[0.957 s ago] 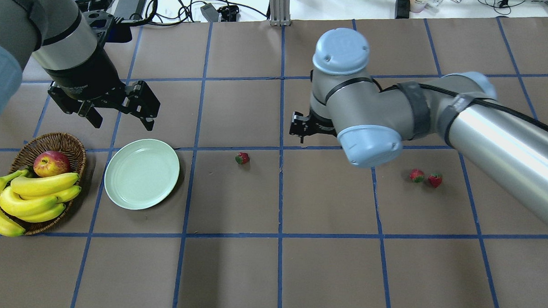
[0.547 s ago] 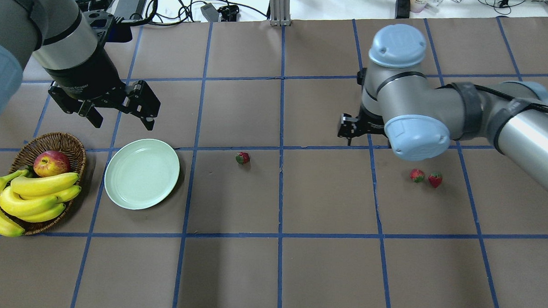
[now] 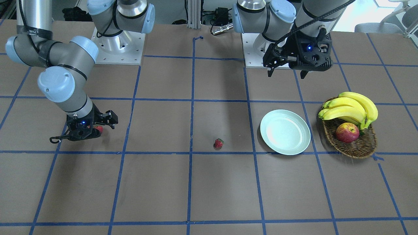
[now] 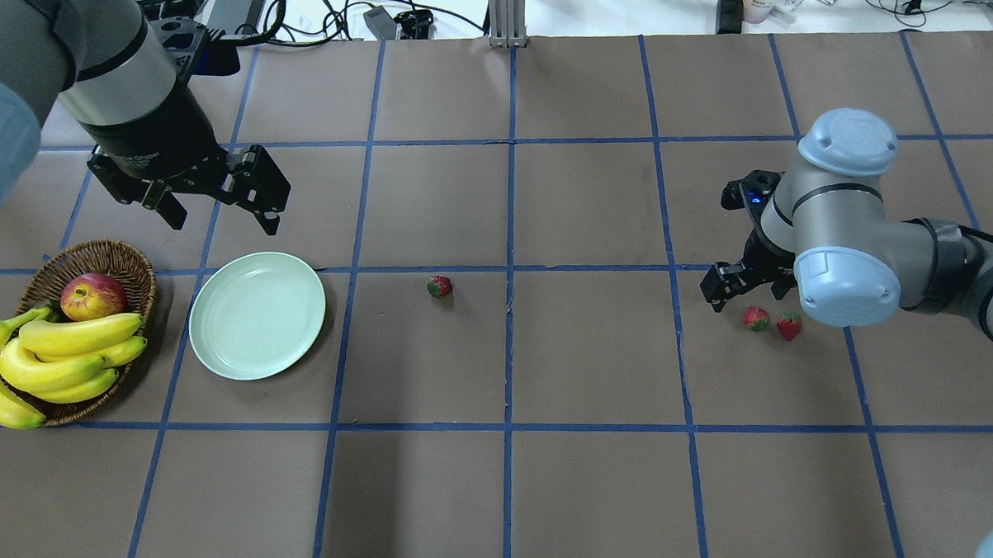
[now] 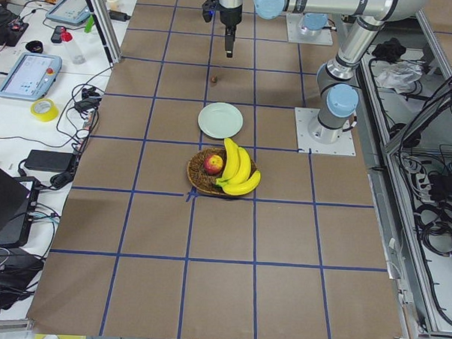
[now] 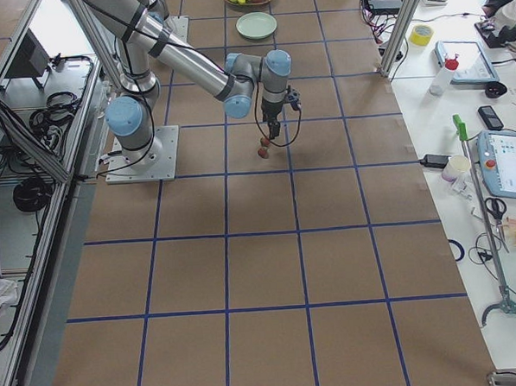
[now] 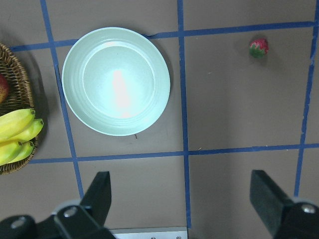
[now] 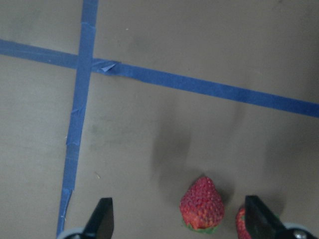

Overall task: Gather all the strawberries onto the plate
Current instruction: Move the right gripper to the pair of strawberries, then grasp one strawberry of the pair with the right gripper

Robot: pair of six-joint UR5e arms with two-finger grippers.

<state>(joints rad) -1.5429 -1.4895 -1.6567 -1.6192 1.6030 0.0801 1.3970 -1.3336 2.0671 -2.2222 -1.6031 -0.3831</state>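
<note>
at left end of desk (image 4: pixel 588 497), plate (image 4: pixel 257 315) has no berry yet. none done, three left: middle strawberry (image 4: pixel 439 287) mid desk, right pair (image 4: pixel 755 319) near right end. right gripper (image 8: pixel 179 219) wide, low over pair. left gripper (image 4: pixel 223 220) wide, near plate.

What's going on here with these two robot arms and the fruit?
The robot is gathering strawberries onto the green plate, which is empty right now. The right gripper, fingers open, hangs low over two of them on the table, apparently about to pick one. A third strawberry lies alone mid-table. The left gripper, also open, hovers near the plate, holding nothing. A basket of bananas and an apple sits beside the plate.
</note>
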